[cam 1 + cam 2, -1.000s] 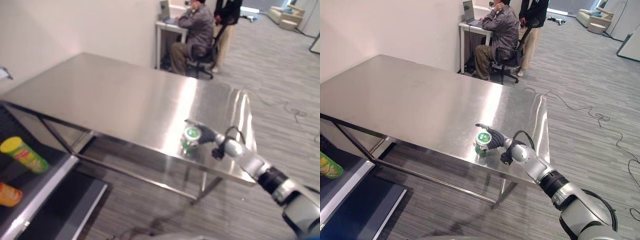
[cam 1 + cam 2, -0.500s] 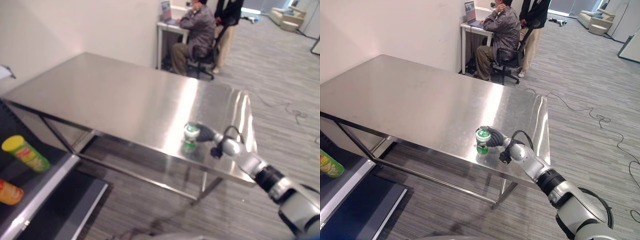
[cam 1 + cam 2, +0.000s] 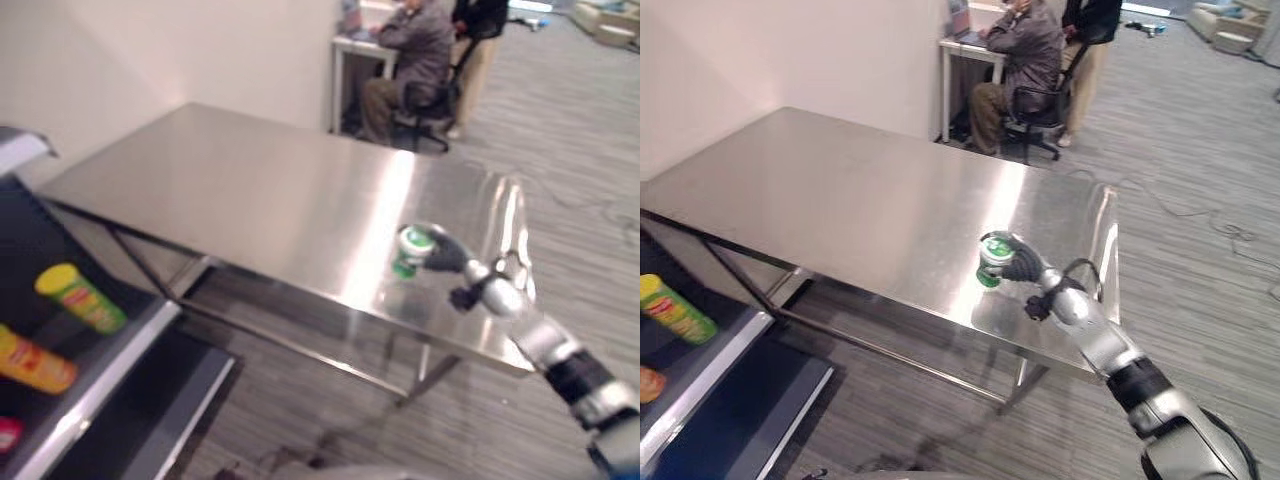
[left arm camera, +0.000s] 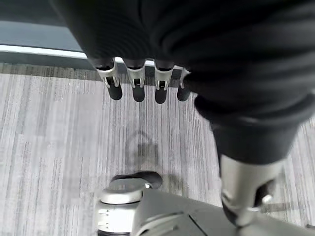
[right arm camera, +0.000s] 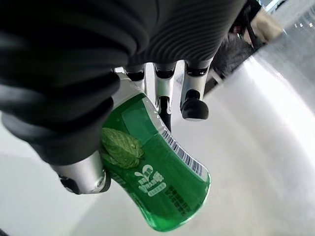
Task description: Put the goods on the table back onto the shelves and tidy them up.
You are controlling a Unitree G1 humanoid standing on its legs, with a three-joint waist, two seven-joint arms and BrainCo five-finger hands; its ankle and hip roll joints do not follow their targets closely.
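fingers [image 5: 163,96] curl round green bottle [image 5: 157,184] above table [image 5: 266,128].

Bottle [image 5: 162,187]: translucent green, leaf motif, white lettering, barcode strip, white-and-green cap; table [image 3: 840,200]: bare silver steel; right hand [image 5: 162,93]: silver fingers, dark tips, dark ribbed cover; shelf can [image 3: 82,297]: yellow-green, yellow lid; floor [image 4: 59,132]: grey striped.

Open-plan office used as a test space. Grey striped carpet floor [image 3: 1200,190]; person [image 3: 1025,45] seated at a white desk [image 3: 975,50] with laptop, 12 o'clock. Steel worktop [image 3: 840,190] centre; dark shelves [image 3: 90,350] at 8 o'clock (snack tubes [image 3: 80,297] stocked, shop-style).
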